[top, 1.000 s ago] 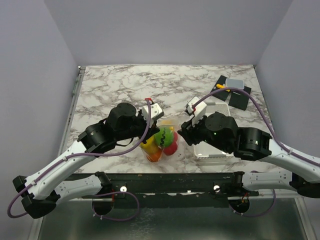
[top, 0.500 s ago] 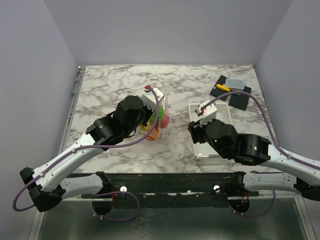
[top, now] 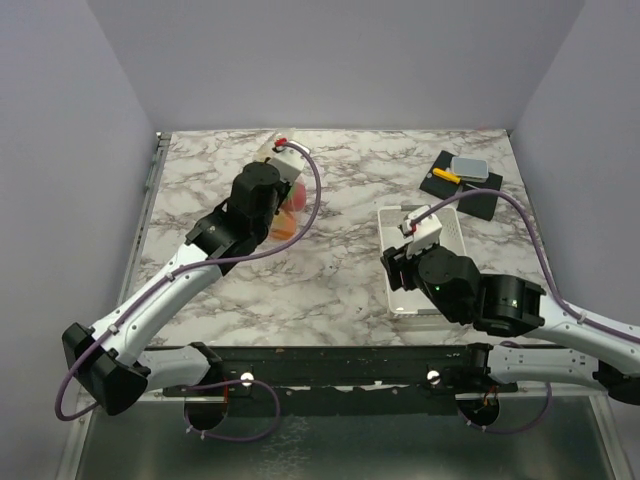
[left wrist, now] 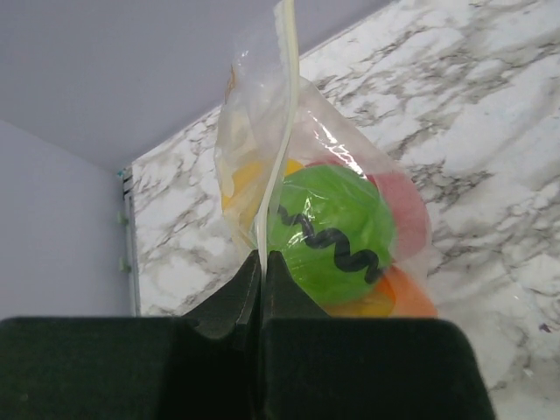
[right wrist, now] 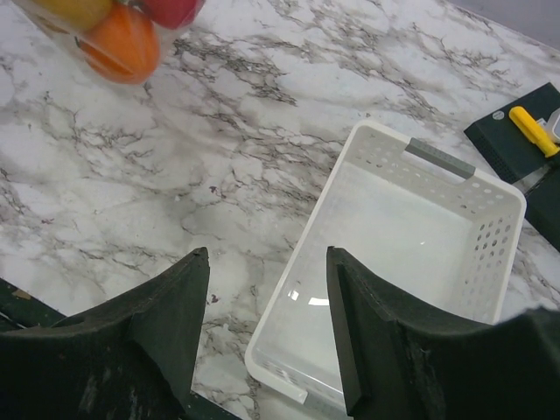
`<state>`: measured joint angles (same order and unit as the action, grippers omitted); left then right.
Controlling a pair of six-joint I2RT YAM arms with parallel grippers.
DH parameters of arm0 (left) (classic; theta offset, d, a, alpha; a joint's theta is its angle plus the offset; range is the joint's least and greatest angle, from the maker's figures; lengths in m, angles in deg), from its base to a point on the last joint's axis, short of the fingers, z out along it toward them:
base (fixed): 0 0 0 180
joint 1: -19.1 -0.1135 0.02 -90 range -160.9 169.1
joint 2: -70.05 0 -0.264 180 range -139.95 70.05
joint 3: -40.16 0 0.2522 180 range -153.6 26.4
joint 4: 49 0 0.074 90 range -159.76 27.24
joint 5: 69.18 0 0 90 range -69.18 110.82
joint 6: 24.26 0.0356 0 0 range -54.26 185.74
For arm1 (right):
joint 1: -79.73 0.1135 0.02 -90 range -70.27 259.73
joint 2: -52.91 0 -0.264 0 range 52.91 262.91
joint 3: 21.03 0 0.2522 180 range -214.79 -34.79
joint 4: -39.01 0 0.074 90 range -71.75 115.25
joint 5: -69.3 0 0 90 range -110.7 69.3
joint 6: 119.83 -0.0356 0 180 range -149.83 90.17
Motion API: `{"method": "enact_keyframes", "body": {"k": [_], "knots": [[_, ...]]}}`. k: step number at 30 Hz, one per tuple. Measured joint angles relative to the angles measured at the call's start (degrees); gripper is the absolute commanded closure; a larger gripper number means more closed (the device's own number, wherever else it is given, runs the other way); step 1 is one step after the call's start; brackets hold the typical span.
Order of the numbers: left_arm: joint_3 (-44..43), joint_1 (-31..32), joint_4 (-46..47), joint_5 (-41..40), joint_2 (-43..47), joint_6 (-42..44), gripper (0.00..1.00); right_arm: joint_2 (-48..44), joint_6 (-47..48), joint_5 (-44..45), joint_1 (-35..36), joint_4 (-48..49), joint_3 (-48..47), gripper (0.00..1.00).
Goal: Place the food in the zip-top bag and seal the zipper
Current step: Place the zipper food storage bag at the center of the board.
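Observation:
My left gripper (left wrist: 261, 258) is shut on the zipper (left wrist: 282, 140), the pale strip along the mouth of the clear zip-top bag (left wrist: 332, 175). The bag holds the food: a green ball with a black squiggle (left wrist: 337, 234), red (left wrist: 404, 210), orange (left wrist: 407, 293) and yellow (left wrist: 241, 179) pieces. In the top view the bag (top: 288, 208) hangs under the left gripper (top: 275, 172) over the back left of the table. My right gripper (right wrist: 267, 262) is open and empty above the near left edge of the white basket (right wrist: 306, 262). The bag's bottom (right wrist: 122, 39) shows at the top left of the right wrist view.
The white slotted basket (top: 455, 228) is empty, right of centre. A black mat (top: 475, 195) at the back right carries a grey lidded box (top: 468, 166) and a yellow tool (top: 445, 175). The marble table (top: 340, 280) ends at a black rail in front.
My left gripper has carried the filled bag from the table's front centre up and back to the left. My right gripper let go, opened and drew back over the basket.

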<state>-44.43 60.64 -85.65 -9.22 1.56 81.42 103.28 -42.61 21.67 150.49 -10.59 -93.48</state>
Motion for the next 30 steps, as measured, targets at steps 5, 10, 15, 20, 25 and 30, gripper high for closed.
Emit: {"method": "enact_keyframes", "body": {"k": [5,10,15,20,25,30], "knots": [[4.74,-6.51,7.8,-0.13,-0.37,2.97,1.0,-1.11,-0.85,-1.03,0.0,0.46,0.11,0.38],[7.37,-7.72,13.38,-2.8,-6.43,7.45,1.0,-2.78,-1.66,-2.54,0.0,1.36,1.16,0.38],[8.55,-7.65,16.85,-5.01,-14.71,9.4,1.0,-3.17,-2.84,-4.17,0.0,1.42,1.38,0.38],[8.55,-4.46,19.87,-6.82,-21.4,8.68,1.0,-4.31,-3.78,-5.29,0.0,1.44,2.73,0.37],[8.39,2.43,21.51,-7.72,-27.93,5.62,1.0,-4.9,-4.42,-5.97,0.0,1.42,3.91,0.37],[8.39,6.88,20.31,-6.86,-31.74,0.85,1.0,-5.09,-5.01,-5.99,0.0,1.42,3.91,0.37]]}}
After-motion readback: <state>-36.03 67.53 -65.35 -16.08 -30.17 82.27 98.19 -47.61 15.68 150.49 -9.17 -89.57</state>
